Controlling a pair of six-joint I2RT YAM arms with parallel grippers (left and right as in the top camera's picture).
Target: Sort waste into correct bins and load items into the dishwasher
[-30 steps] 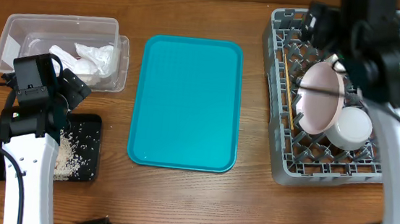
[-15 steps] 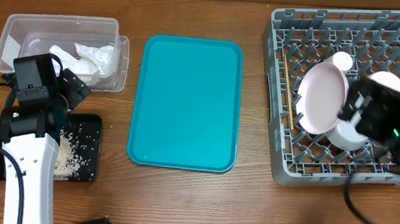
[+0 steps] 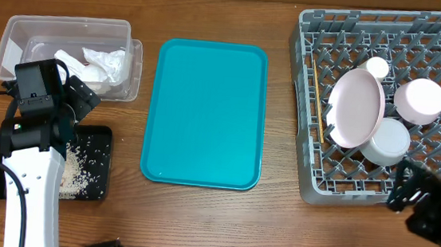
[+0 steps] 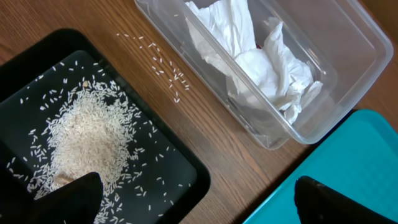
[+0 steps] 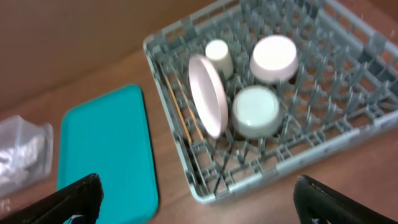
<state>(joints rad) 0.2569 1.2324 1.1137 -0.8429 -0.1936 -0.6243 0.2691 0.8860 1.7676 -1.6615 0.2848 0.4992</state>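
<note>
Napkins (image 4: 249, 56) are binned in the tub (image 3: 69, 21) and rice (image 4: 87, 137) in the black tray (image 4: 180, 168). The plate (image 3: 355, 109), bowls (image 3: 419, 101) and cup (image 3: 377, 67) are stood in the rack (image 3: 311, 187). Only stray grains (image 4: 163, 67) on the worktop (image 3: 276, 224) seem left. The left hand (image 4: 199, 202) and right hand (image 5: 199, 199) are spread wide, empty.

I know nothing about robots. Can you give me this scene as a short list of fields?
clear tub: crumpled napkins inside
black tray: rice heaped
teal tray: between tub and rack
dish rack: plate, cup, pink bowl, pale bowl, chopsticks
left gripper: open, empty, by black tray
right gripper: open, empty, off the rack
</note>
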